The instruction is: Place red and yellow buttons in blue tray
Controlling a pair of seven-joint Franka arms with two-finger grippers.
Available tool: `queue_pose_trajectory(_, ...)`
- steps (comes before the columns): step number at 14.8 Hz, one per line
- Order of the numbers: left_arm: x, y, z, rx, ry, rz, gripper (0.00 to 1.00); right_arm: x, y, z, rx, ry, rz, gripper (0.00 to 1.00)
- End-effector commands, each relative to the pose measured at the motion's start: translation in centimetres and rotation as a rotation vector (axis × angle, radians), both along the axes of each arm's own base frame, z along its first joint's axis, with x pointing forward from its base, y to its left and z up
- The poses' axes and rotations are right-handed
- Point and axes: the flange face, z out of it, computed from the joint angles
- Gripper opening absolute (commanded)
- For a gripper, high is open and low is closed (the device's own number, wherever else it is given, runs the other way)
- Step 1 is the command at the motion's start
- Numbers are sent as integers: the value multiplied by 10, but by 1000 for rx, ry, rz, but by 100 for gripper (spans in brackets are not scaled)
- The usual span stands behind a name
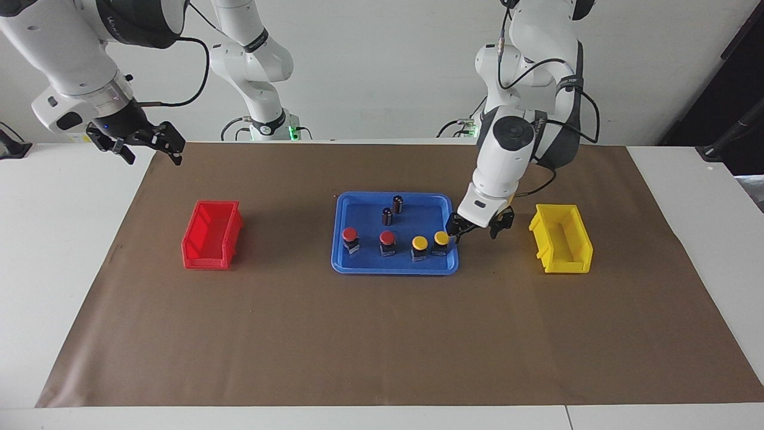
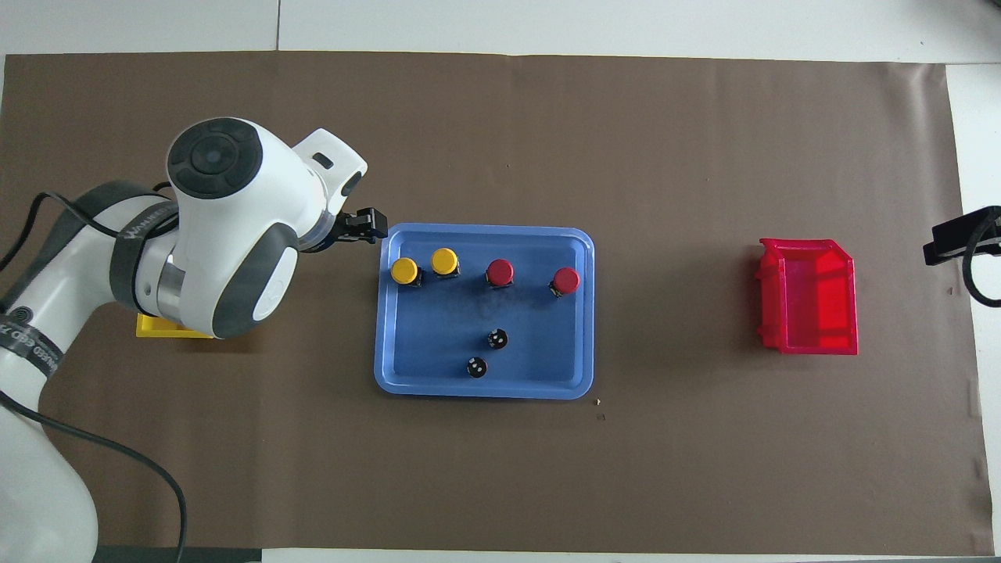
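Although all four push-buttons stand in the blue tray point(image 1: 343, 263) already, the left gripper point(image 1: 479, 229) hangs just off the tray's rim at the left arm's end, its fingers spread and empty. Closest to it is a yellow button point(image 1: 441, 242), with the second yellow button point(image 1: 419, 246) next along, then a red button point(image 1: 387, 242) and the other red button point(image 1: 350, 238) farthest from it — one row, caps up on dark bases, along the tray's edge that lies farther from the robots. My reading is that the row follows from being set down one by one, and that the task looks done or nearly so. Two dark capless cylinders point(image 1: 393, 209) stand in the same tray, nearer to the robots than the row.

Beside the left gripper, away from the tray, sits a yellow bin point(image 1: 561, 246); a red bin point(image 1: 211, 235) lies well apart, toward the right arm's end. Over the table edge there the right gripper point(image 1: 148, 145) waits, raised, fingers apart and holding nothing.

Brown paper point(image 1: 382, 334) covers the white table point(image 1: 59, 251) — flat, matte, a few crumbs. A plain white wall stands at the robots' end.
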Motion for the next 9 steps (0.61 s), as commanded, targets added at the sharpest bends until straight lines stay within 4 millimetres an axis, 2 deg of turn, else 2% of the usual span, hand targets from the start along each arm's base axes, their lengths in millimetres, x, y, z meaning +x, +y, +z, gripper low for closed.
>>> queue_pose_trajectory(1, 10, 56, 38, 5, 28, -63, 100, -5, 3, 3, -9, 1, 21, 100)
queue_pose_trajectory(4, 14, 115, 82, -10, 10, -48, 100, -5, 3, 4, -11, -2, 21, 100)
queue_pose_trajectory(7, 8, 156, 119, -6, 25, -94, 100, -3, 3, 4, -11, -3, 23, 100)
queue_pose_trajectory(9, 6, 175, 140, -50, 53, -103, 100, -3, 2, 5, -11, -8, 23, 100)
